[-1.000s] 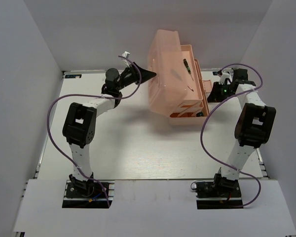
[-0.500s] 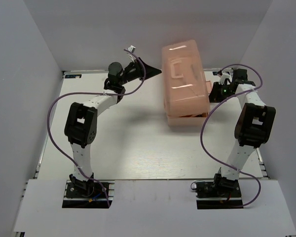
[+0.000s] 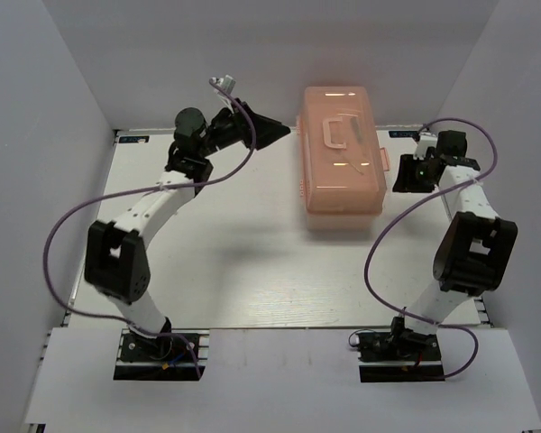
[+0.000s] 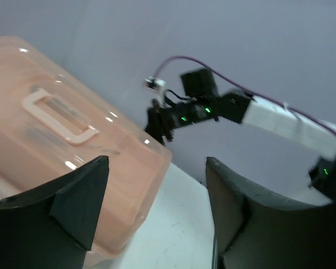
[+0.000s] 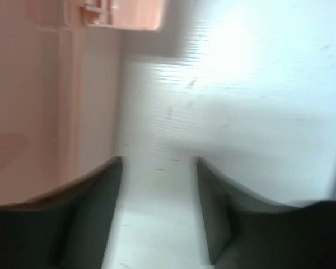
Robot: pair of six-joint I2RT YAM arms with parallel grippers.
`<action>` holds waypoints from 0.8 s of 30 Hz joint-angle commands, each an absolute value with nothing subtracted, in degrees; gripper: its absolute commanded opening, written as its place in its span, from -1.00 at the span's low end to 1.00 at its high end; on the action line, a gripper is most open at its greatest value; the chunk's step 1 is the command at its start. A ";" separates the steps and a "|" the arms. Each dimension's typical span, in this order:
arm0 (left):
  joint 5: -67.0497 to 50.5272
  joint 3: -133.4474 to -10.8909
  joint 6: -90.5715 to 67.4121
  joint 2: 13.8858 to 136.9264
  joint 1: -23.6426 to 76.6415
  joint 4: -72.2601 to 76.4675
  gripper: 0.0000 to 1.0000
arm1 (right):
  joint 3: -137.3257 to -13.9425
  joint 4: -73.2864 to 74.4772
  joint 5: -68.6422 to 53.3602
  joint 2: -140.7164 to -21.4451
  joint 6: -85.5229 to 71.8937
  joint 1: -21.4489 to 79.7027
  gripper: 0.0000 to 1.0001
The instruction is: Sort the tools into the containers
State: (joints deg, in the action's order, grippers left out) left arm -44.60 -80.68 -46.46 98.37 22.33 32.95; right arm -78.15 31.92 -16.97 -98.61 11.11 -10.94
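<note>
The translucent pink toolbox stands at the back of the table with its lid down and its handle on top. A long thin tool shows faintly through the lid. My left gripper hangs open just off the box's far left corner, holding nothing. In the left wrist view the box lies to the left of that gripper. My right gripper is open beside the box's right side, holding nothing. The right wrist view shows the box wall left of that gripper, not touching it.
White walls close in the table on the left, back and right. A latch tab juts from the box's right side. The right arm shows beyond the box in the left wrist view.
The toolbox lid has swung down shut. Both grippers have opened, the left arm rising and the right arm shifting right.
</note>
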 commanded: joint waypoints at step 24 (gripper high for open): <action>-15.03 -59.43 -4.57 74.27 22.32 -9.59 1.00 | -50.66 25.77 -29.45 -57.77 0.44 -11.95 0.81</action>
